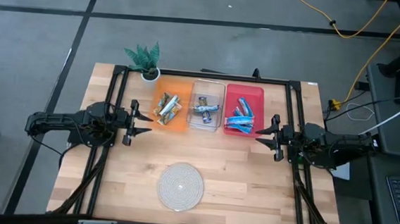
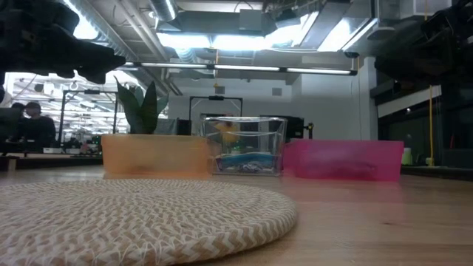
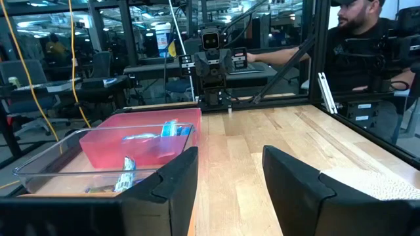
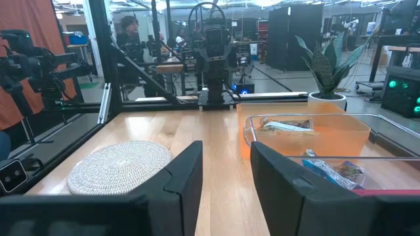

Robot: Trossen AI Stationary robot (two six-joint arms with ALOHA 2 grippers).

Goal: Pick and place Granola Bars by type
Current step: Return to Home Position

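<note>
The granola bars lie sorted in three bins at the table's far side: green-and-gold ones (image 1: 167,106) in the orange bin (image 1: 180,122), two crossed ones (image 1: 204,109) in the clear bin (image 1: 205,125), bright blue ones (image 1: 240,118) in the red bin (image 1: 257,96). My left gripper (image 1: 143,122) hovers open left of the orange bin. My right gripper (image 1: 260,135) hovers open right of the red bin. Both are empty. The woven mat (image 1: 180,186) lies near the table's near edge with no bar on it.
A small potted plant (image 1: 147,61) stands at the far left corner beside the orange bin. Black frame rails (image 1: 209,75) run along the table's far edge and sides. Bare wood lies between the two grippers. A person (image 3: 367,46) sits beyond the table.
</note>
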